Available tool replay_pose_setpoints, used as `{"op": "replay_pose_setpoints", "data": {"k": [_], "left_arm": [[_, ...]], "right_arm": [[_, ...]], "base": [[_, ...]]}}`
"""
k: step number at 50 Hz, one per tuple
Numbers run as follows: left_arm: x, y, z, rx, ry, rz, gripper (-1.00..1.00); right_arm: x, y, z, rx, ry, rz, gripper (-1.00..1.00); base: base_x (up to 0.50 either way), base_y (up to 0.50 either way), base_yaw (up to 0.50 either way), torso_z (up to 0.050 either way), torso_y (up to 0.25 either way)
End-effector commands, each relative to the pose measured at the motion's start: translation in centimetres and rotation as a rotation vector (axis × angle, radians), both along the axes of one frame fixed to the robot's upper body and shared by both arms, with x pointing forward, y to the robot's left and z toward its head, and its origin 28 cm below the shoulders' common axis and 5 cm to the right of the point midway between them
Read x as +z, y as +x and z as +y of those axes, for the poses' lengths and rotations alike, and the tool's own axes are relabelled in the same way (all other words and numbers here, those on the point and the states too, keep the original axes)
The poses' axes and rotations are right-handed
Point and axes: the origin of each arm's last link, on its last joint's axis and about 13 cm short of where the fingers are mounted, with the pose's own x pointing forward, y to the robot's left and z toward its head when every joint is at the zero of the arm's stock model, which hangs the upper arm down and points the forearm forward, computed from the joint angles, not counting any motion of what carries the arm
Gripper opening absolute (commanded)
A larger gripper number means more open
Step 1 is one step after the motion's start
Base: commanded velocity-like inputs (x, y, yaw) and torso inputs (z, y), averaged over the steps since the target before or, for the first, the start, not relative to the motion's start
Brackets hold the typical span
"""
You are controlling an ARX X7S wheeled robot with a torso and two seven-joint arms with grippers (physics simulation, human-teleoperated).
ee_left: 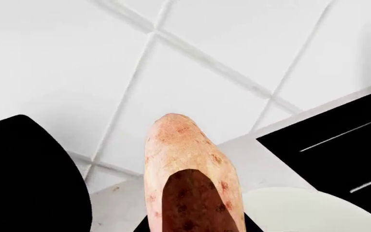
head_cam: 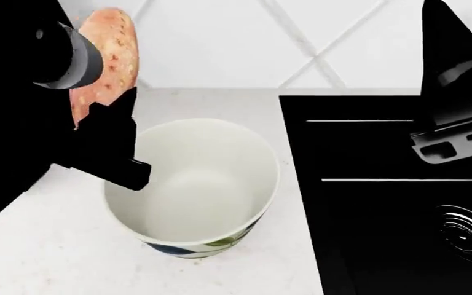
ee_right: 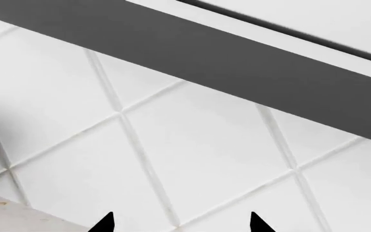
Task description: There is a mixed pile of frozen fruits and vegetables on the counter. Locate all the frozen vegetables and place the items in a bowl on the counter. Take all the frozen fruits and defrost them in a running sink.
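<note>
The left gripper (head_cam: pixel 105 132) is clamped on the sweet potato (head_cam: pixel 109 52), at the bowl's (head_cam: pixel 219 236) 10 o'clock rim. Carry it toward 4 o'clock, over the centre, then release low. The right gripper's (ee_right: pixel 180 223) tips stand apart, holding nothing.

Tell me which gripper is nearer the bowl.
Left. The left gripper holds the sweet potato just over the bowl rim's left side; the right gripper is off across the sink.

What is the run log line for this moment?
left gripper: shut on sweet potato | above bowl rim | right gripper: open, empty
</note>
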Motion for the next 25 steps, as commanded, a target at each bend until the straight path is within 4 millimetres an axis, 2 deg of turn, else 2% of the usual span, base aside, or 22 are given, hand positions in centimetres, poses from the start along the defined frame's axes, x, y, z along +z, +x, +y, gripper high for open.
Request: {"op": "replay_pose_setpoints", "data": {"k": [1,10,25], "left_arm": [[0.4,1.3,-1.9,-0.060,0.058,0.014,-1.00],[0.7,2.2,-2.9,-0.103,0.114,0.056,-1.00],[1.7,2.3,-3.9,-0.210,0.197,0.136,-1.00]], "right_arm": [[0.0,0.0,0.0,0.001,0.001,-0.001,1.00],[-0.4,0.3,0.1,0.008,-0.007,0.011,1.00],[-0.9,0.6,0.1,0.011,-0.009,0.027,1.00]], "base": [[0.00,0.00,0.00,0.000,0.000],[0.00,0.00,0.00,0.000,0.000],[0.00,0.00,0.00,0.000,0.000]]}}
